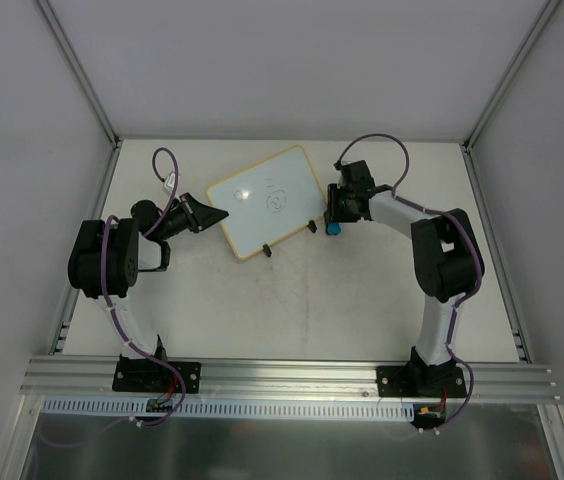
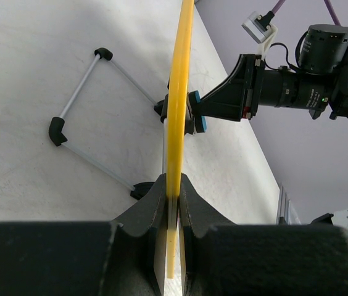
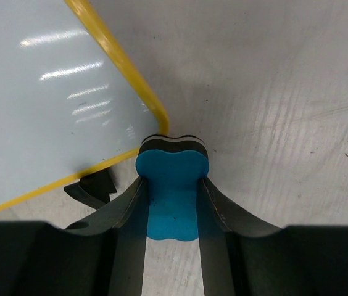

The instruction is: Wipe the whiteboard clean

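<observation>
The whiteboard, white with a thin yellow frame and a faint pen mark, stands tilted on two black clip feet at the table's middle back. My left gripper is shut on the board's left edge; in the left wrist view the yellow frame runs edge-on between its fingers. My right gripper is shut on the blue eraser, just off the board's right corner. The eraser also shows in the left wrist view, beside the board's far edge.
A black clip foot sits under the board next to the right fingers. The board's wire stand lies behind it. Aluminium posts and walls enclose the table; a rail runs along the near edge.
</observation>
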`<state>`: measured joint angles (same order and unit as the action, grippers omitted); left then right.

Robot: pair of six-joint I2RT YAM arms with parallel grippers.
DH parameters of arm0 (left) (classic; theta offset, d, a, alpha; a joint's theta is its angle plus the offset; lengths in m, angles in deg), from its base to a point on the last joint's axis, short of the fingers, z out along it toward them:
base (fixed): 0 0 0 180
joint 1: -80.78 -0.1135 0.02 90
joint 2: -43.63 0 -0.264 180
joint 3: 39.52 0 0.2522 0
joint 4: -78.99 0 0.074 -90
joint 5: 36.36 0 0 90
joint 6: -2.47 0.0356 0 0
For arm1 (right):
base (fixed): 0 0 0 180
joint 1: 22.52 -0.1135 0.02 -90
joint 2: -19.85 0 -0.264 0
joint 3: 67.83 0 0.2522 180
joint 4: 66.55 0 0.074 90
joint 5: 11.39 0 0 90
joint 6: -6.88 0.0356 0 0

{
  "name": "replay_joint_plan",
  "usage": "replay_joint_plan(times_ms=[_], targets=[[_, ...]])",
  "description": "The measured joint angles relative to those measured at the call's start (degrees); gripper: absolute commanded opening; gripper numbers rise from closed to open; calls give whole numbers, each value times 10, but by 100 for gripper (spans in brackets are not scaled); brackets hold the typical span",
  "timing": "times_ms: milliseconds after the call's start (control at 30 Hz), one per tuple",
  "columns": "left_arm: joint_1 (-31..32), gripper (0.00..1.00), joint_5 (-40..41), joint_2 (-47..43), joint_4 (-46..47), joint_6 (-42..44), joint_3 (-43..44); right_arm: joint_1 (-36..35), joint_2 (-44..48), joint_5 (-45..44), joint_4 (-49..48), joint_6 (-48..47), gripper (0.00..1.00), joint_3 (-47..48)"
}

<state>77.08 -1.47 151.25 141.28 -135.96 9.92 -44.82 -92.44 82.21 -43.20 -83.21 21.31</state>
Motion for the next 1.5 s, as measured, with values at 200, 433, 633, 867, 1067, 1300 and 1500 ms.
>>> replay_joint_plan(times_ms=[200,433,633,867,1067,1300,1500], targets=[[0,0,0,0,0,0,0,-1,13,-34,38,-6,0,8],[0,0,0,0,0,0,-1,-9,102,-55,75,-15,0,16],[0,0,0,-1,0,0,-2,-37,110,-37,81,-30,0,77],[0,0,0,-1,0,0,-3,-46,44,-8,83,-47,0,127],[0,0,0,-1,0,0,-3,-45,-11,1,90,-65,0,144],[0,0,0,-1,0,0,-3,-45,-37,3,92,-76,0,153],[0,0,0,-1,0,0,-3,-40,-49,14,93,-79,0,154]])
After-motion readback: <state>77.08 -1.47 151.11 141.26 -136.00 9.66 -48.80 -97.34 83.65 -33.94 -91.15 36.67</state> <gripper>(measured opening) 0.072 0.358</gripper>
